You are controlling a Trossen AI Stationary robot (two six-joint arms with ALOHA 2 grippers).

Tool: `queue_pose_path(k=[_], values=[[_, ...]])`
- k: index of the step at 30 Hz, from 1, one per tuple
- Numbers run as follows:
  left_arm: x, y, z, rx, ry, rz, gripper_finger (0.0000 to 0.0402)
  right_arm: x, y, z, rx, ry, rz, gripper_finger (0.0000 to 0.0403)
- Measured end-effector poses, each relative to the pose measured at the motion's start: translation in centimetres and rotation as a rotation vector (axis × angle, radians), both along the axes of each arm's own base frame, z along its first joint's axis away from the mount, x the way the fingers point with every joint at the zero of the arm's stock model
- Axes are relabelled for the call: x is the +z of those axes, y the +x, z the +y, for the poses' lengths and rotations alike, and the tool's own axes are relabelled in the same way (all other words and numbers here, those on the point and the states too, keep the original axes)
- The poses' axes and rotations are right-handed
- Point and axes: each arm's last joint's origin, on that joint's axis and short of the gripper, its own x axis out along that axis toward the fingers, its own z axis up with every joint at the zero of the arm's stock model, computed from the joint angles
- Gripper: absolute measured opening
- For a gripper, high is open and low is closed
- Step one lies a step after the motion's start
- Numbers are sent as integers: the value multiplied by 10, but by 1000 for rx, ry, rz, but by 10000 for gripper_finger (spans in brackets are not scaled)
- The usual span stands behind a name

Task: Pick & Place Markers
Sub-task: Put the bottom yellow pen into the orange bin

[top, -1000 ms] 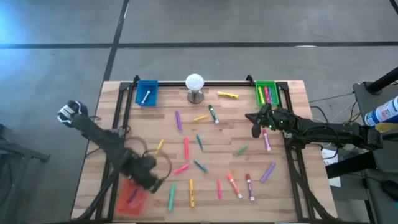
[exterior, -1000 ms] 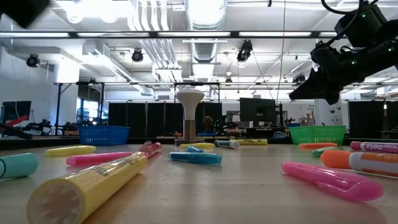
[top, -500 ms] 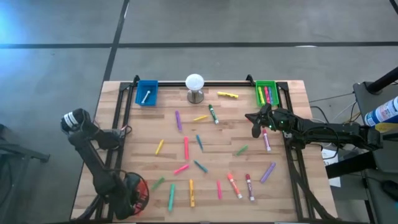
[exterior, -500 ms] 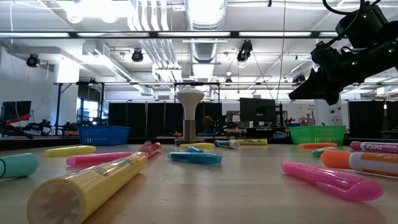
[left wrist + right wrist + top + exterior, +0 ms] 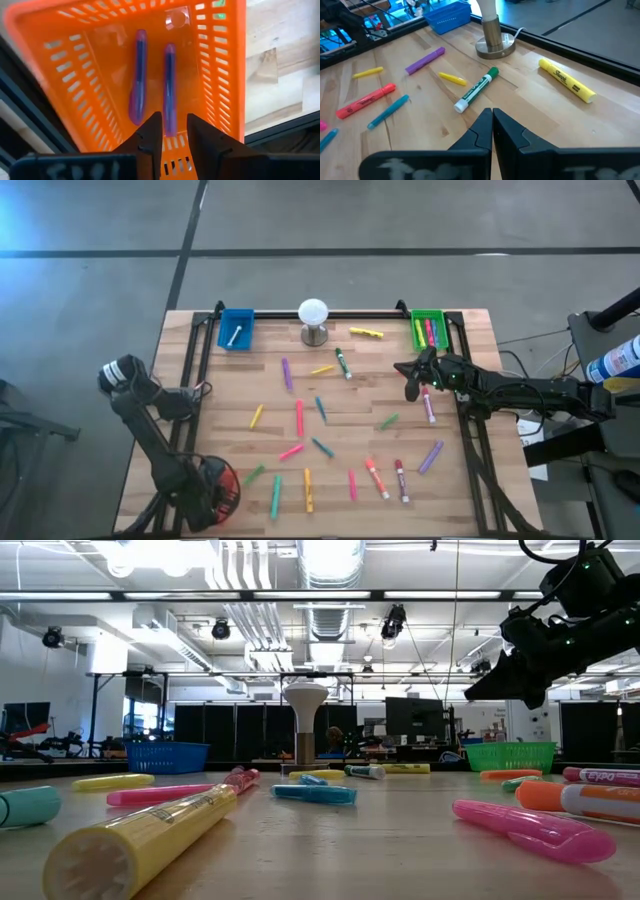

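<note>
Many coloured markers lie scattered on the wooden table, among them a pink one (image 5: 298, 417) and a green one (image 5: 275, 496). My left gripper (image 5: 212, 496) hangs over the orange tray (image 5: 220, 75) at the table's near left corner, pointing down, open. Two purple markers (image 5: 137, 80) (image 5: 170, 85) lie side by side on the tray's floor. The end of one shows in the gap between my left gripper's (image 5: 174, 120) fingers, apart from them. My right gripper (image 5: 411, 388) (image 5: 492, 117) hovers shut above the table's right side, holding nothing.
A blue tray (image 5: 236, 330) stands at the far left and a green tray (image 5: 429, 330) with markers at the far right. Between them a white ball on a metal stand (image 5: 313, 320) rises. Black rails (image 5: 196, 370) run along the table's left, right and far sides.
My left gripper has swung toward the table's near left corner and sunk a little, ending over the orange tray, where it now moves slowly. A green marker that it had covered now shows beside the tray.
</note>
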Motion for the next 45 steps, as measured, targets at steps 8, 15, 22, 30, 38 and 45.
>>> queue_pose_path(k=[8,15,22,30,38,45], values=[[19,7,23,-10,16,-62,85,0,0,0,0,0,0,8],[40,48,94,-1,265,-280,56,0,0,0,-1,1,0,8],[34,88,166,-146,277,-303,4,0,0,0,-1,1,1,8],[27,95,207,-182,280,-272,2,-1,0,0,0,1,3,8],[13,97,218,-153,272,-193,46,-1,0,0,0,1,5,8],[-4,94,227,-153,274,-123,97,-1,0,0,0,1,5,8]])
